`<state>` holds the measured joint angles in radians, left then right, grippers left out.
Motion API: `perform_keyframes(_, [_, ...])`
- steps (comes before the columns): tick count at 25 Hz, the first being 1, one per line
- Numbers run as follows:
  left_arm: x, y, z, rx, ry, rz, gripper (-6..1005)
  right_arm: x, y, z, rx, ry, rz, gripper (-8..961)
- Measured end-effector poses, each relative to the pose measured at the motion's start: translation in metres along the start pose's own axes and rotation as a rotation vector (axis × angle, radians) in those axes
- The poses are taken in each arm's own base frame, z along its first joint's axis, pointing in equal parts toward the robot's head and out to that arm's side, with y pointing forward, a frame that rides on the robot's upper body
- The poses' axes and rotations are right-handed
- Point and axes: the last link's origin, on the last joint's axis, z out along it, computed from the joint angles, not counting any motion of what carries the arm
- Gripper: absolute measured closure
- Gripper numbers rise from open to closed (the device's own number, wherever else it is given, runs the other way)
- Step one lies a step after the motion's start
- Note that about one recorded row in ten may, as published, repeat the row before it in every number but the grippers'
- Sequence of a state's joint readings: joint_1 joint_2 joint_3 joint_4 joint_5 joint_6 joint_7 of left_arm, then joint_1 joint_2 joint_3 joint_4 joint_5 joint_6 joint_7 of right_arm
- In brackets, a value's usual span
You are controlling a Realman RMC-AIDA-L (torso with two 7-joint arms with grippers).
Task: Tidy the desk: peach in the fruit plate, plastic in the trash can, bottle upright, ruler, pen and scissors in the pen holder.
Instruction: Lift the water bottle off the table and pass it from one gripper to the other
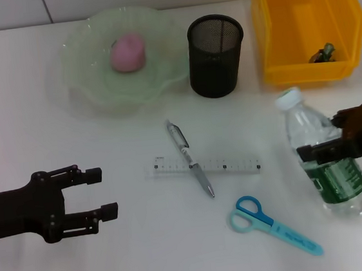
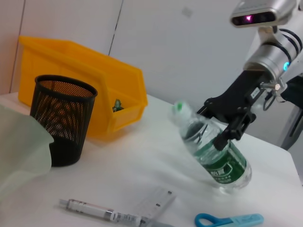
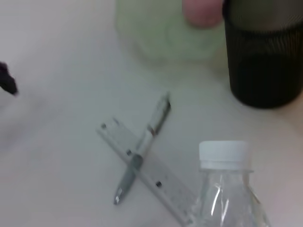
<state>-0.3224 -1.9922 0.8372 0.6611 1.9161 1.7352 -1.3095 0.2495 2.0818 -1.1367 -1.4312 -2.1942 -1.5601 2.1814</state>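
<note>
the right gripper was clamped on the bottle, which leaned tilted at four o'clock on the desk; the uprighting step looked in hand. next, i judged, it needed tipping vertical and releasing. the left gripper hung spread at eight o'clock, well apart from pen, ruler and scissors.

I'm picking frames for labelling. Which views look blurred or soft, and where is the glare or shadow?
Head view: sharp and evenly lit, with a soft shadow beside the pen holder. Left wrist view: the bottle in the right gripper is slightly smeared. Right wrist view: soft throughout, the peach and pen fuzzy. No strong glare in any view.
</note>
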Motion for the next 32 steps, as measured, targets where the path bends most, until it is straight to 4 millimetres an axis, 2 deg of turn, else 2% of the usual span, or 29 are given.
perform_keyframes(3, [0.002, 0.0, 0.001, -0.005, 0.004, 0.003, 201, 0.023, -0.004, -0.013, -0.038, -0.151, -0.014, 165])
perform_keyframes(10, [0.007, -0.002, 0.006, -0.008, 0.023, 0.013, 201, 0.082, -0.014, -0.024, -0.053, -0.504, -0.039, 165])
perform_keyframes(13, [0.01, -0.003, 0.008, -0.01, 0.027, 0.02, 202, 0.096, -0.017, -0.029, -0.03, -0.643, -0.064, 166])
perform_keyframes(17, [0.013, -0.004, 0.01, -0.013, 0.033, 0.025, 202, 0.105, -0.018, -0.03, 0.018, -0.768, -0.095, 175])
perform_keyframes(21, [0.013, -0.004, 0.011, -0.011, 0.038, 0.028, 202, 0.107, -0.016, -0.025, 0.053, -0.822, -0.124, 193])
perform_keyframes(26, [0.032, -0.004, 0.029, -0.017, 0.146, 0.058, 202, 0.104, -0.013, -0.013, 0.066, -0.846, -0.148, 320])
perform_keyframes(32, [0.037, -0.005, 0.039, -0.04, 0.146, 0.07, 202, 0.11, -0.012, -0.012, 0.085, -0.845, -0.143, 490])
